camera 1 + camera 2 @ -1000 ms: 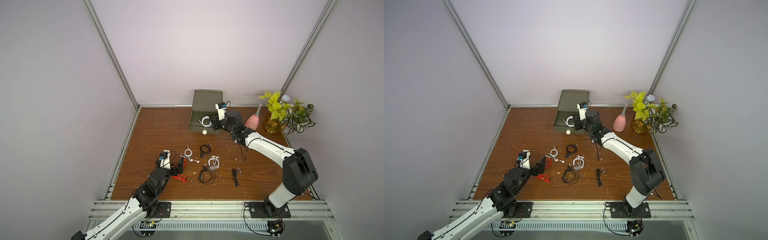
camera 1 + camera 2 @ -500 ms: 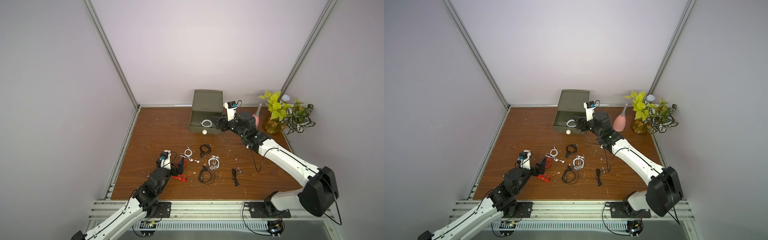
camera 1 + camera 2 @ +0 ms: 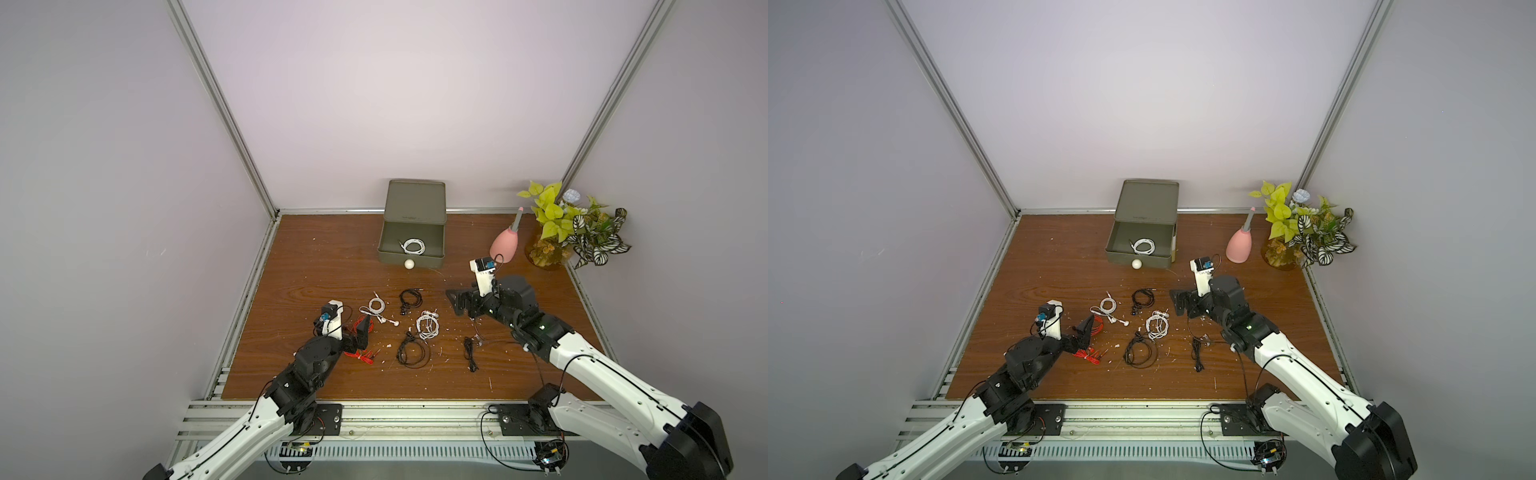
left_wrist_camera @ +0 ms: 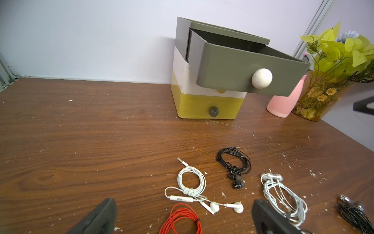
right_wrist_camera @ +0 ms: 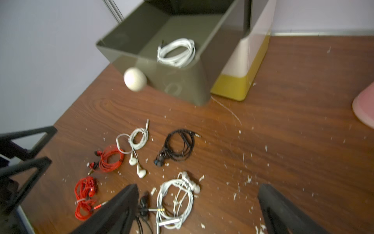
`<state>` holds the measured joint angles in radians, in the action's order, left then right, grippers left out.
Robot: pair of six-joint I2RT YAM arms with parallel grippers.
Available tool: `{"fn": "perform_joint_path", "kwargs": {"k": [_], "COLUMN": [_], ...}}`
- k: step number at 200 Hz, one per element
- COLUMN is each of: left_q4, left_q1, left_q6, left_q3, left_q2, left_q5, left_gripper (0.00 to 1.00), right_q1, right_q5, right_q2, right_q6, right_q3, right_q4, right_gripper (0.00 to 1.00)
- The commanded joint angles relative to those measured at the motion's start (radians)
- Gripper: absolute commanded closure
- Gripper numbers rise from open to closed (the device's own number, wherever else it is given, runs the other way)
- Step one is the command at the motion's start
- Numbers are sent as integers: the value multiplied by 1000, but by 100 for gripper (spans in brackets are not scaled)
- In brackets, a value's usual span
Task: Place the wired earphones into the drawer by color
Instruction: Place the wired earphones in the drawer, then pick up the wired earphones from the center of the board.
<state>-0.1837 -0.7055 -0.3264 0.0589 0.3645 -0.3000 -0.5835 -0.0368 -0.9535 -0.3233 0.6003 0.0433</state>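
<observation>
**One white set in the top drawer, both grippers wide and empty**

The box of drawers stands at the back of the table with its olive top drawer pulled out. A coiled white set of earphones lies inside that drawer, near its front wall; both top views show it there.

The right gripper hangs over the table, well apart from the drawer. Its fingers are spread wide and grip nothing. In the right wrist view a loose white bundle lies on the wood under the gap. A black coil lies beyond it.

The left gripper sits low over the table, its fingers also wide apart. A red coil lies in the gap between them; whether a finger touches it cannot be told. A second red coil lies near the first. Another white set lies just ahead of the left fingertips. A large black coil and a small black bundle lie nearer the front edge.
</observation>
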Motion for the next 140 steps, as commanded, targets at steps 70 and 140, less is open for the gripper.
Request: {"fn": "perform_joint_path", "kwargs": {"k": [70,140], "left_q4": [6,6], "left_q1": [-7,-6], "left_q6": [1,0], "left_q3": [-16,-18], "left_q2": [-44,-44], "left_q5": [-20,-26], "left_gripper": [1,0], "right_q1": [-87,-215], "right_q5": [-61,79], "right_q2": [-29,-205], "right_q6": [-174,-250], "right_q3": [-122,-78], "right_q4": [-45,-77], "right_gripper": [13,22]}}
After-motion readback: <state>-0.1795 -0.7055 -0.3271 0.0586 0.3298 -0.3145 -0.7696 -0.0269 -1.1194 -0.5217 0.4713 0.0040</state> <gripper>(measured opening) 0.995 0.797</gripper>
